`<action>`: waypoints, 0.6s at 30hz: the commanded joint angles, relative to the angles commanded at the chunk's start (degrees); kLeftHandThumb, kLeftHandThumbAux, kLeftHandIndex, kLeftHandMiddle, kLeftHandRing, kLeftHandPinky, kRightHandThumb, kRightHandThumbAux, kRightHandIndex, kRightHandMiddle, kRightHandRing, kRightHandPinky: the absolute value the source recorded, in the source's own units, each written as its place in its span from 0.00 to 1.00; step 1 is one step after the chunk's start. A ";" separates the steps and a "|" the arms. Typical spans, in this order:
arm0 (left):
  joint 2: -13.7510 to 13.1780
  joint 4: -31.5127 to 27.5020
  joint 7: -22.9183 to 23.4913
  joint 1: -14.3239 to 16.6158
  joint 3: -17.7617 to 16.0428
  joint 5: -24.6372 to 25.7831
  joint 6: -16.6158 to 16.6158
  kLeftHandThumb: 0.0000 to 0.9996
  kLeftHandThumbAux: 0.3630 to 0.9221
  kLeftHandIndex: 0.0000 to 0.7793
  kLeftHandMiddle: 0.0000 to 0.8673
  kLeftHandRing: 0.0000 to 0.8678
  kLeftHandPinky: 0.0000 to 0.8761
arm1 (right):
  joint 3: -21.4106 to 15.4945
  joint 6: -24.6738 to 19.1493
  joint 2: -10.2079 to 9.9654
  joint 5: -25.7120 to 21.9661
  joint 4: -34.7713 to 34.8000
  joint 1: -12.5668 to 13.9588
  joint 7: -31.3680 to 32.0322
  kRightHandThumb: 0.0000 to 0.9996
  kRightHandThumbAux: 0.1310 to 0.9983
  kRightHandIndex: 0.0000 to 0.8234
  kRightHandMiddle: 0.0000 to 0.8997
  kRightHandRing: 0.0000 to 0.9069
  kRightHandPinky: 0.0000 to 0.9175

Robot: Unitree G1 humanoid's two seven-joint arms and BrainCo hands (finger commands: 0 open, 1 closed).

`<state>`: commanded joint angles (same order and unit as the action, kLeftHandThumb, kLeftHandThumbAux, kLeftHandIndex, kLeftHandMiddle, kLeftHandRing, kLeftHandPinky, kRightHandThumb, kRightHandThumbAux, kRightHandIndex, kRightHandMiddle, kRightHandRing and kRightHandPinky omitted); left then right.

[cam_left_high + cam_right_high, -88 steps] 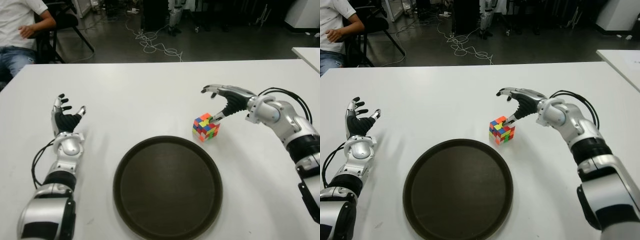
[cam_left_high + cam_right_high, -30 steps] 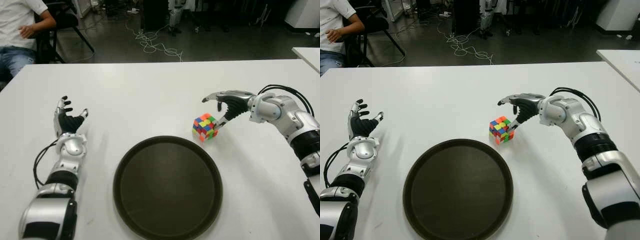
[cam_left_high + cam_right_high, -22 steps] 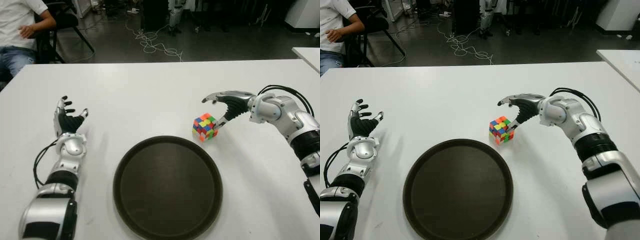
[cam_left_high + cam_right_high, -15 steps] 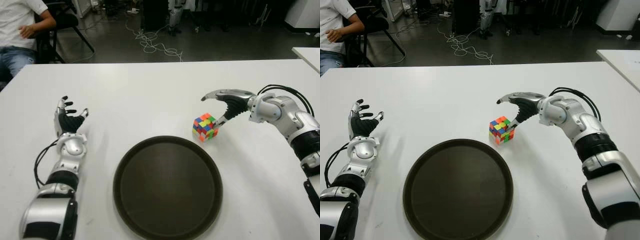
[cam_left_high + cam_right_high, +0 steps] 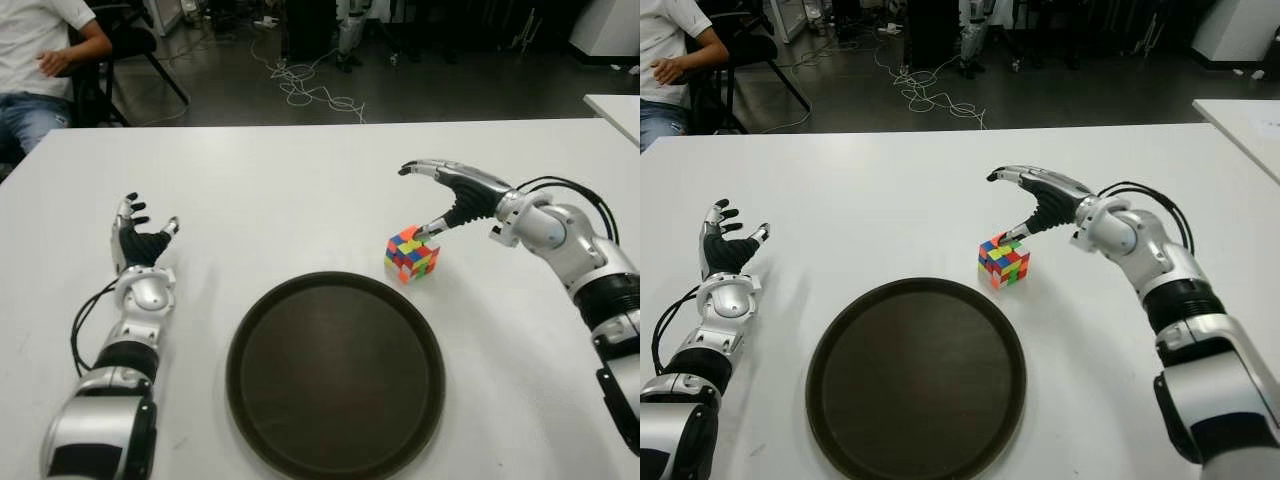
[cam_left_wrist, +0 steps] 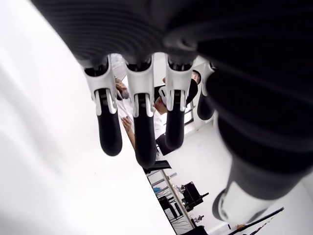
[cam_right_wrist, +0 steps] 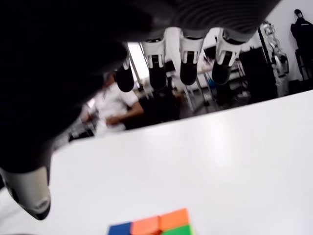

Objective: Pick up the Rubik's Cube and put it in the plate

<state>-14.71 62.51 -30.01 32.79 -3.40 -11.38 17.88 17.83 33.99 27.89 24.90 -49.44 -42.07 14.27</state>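
The cube [image 5: 412,253] sits on the white worktop [image 5: 300,190], just beyond the far right rim of the round dark plate [image 5: 335,375] and apart from it. The right hand [image 5: 455,197] is over and just right of the cube, fingers spread wide, holding nothing; its thumb tip points down close to the cube's upper right edge, and contact cannot be confirmed from the head views. The left hand [image 5: 138,243] shows well left of the plate, palm inward, fingers relaxed and apart, holding nothing.

The right wrist view adds what the head views do not: four fingertips [image 7: 189,71] extended in a row above the worktop with clear space beneath them, and only the top edge of the cube [image 7: 152,227] showing below the palm, not enclosed. The left wrist view shows straight fingers [image 6: 139,127] with nothing between them. A seated person [image 5: 45,60] appears beyond the far left corner.

Against the frame half a second earlier, the right hand's fingers have lifted and reached further out over the worktop. The cube and plate have not moved.
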 joint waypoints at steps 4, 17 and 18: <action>0.00 0.01 0.04 -0.02 -0.03 -0.02 0.21 0.10 0.76 0.17 0.26 0.32 0.42 | -0.25 0.40 -0.46 -0.38 -0.29 0.09 0.13 0.00 0.59 0.00 0.00 0.00 0.00; 0.02 0.31 0.23 0.15 -0.19 0.11 -0.35 0.06 0.75 0.16 0.25 0.30 0.40 | 2.22 -0.47 0.34 5.01 1.25 0.09 -2.16 0.00 0.52 0.00 0.00 0.00 0.02; 0.02 0.31 0.22 0.16 -0.18 0.10 -0.40 0.06 0.75 0.16 0.25 0.31 0.41 | 2.29 -0.56 0.25 5.17 1.39 0.22 -2.29 0.00 0.52 0.00 0.00 0.00 0.02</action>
<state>-14.69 62.82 -29.80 32.96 -3.58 -11.29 17.48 20.11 33.43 28.14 30.07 -48.05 -41.86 11.98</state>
